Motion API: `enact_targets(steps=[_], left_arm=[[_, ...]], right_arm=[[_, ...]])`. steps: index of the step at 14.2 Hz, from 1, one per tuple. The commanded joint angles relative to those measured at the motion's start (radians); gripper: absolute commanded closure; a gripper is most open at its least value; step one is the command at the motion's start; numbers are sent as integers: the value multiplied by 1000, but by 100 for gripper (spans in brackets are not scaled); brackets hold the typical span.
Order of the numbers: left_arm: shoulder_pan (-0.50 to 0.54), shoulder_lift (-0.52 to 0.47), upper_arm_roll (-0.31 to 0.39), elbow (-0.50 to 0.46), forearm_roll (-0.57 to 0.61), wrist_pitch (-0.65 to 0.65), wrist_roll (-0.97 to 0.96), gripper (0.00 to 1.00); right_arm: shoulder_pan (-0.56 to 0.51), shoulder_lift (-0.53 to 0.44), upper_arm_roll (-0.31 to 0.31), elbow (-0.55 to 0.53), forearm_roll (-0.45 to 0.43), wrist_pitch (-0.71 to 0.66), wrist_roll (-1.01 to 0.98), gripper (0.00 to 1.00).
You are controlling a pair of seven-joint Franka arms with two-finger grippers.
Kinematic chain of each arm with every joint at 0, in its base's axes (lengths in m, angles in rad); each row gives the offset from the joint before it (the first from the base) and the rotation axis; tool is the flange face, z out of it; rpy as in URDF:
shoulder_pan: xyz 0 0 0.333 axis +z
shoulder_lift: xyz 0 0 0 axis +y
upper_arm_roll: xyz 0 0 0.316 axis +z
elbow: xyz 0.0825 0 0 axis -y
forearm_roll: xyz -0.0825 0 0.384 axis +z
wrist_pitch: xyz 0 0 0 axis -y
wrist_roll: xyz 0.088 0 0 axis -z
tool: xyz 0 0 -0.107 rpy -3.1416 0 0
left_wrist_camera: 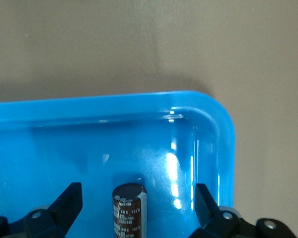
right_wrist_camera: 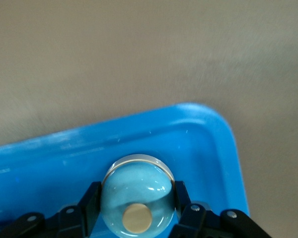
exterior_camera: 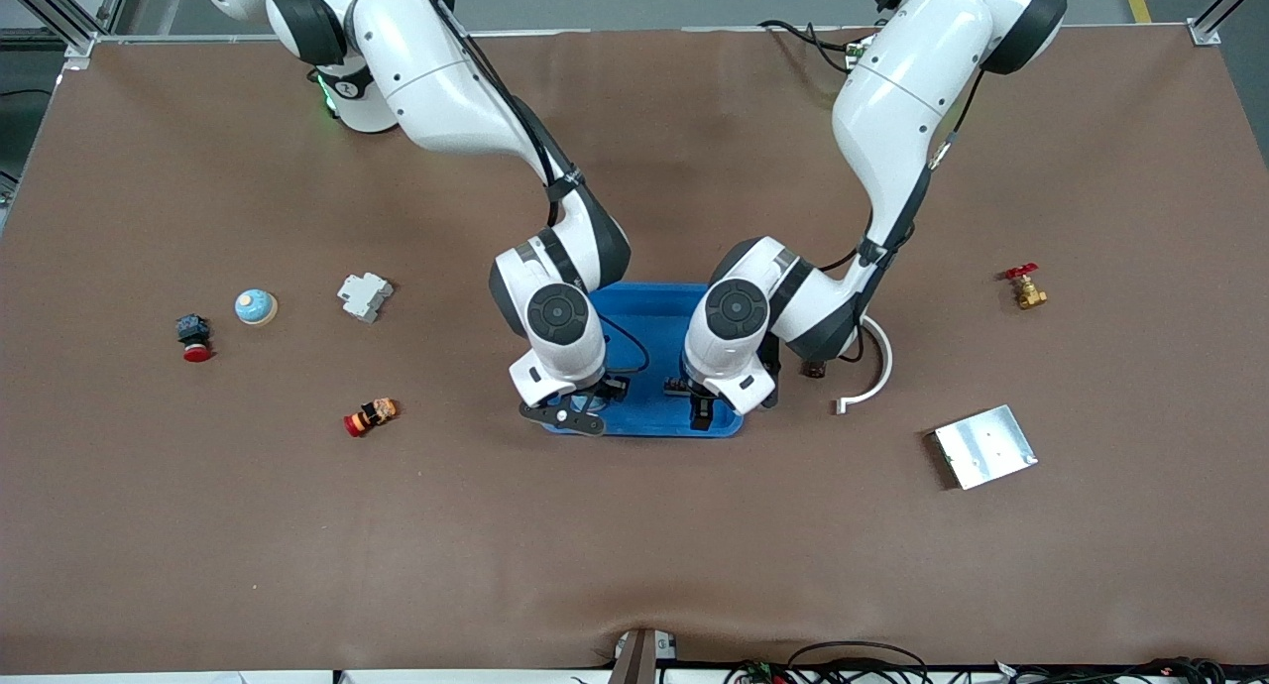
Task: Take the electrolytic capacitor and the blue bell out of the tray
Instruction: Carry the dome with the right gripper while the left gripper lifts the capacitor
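Observation:
A blue tray (exterior_camera: pixel 644 317) lies mid-table under both hands. My right gripper (exterior_camera: pixel 573 413) is low over the tray's corner toward the right arm's end. In the right wrist view this gripper (right_wrist_camera: pixel 137 193) is shut on the bell (right_wrist_camera: pixel 139 196), a light-blue dome with a tan button, which is being lifted off the tray floor (right_wrist_camera: pixel 203 148). My left gripper (exterior_camera: pixel 699 413) hangs over the tray's other near corner. Seen from the left wrist, it (left_wrist_camera: pixel 137 198) is open, and the dark brown capacitor (left_wrist_camera: pixel 129 210) stands upright between its fingers (left_wrist_camera: pixel 69 201), touching neither. The front view hides the capacitor, but a bit of the bell shows through the right gripper.
Toward the right arm's end lie a second light-blue bell (exterior_camera: pixel 256 307), a grey breaker (exterior_camera: pixel 365 295), a red-and-black button (exterior_camera: pixel 194 337) and a red-orange switch (exterior_camera: pixel 371 416). Toward the left arm's end: a white curved piece (exterior_camera: pixel 872 372), a metal plate (exterior_camera: pixel 984 446), a brass valve (exterior_camera: pixel 1026 289).

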Motion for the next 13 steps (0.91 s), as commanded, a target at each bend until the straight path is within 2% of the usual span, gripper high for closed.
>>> enact_targets(steps=[1,6,11,12,13], left_arm=[[-51,38,39,66,-18,-26,-9,0],[-68,61,43,72,-14,-19,-17,0],[-82,68,43,77,-9,-15,-17,0],[-85,68,43,77,-9,-17,-17,2],[-87,68,43,75,-9,-17,-17,9]], right_arm=[[-41,-46,22,10,-3,-65,-7,100],[-154,-169,20,-74,0,-164,-239,100],[-374,-325,19,-296,0,-168,-693,100],[-418,-354,16,-345,-2,-167,-803,100],[-460,-377,9,-390,-5,-164,-908,100]])
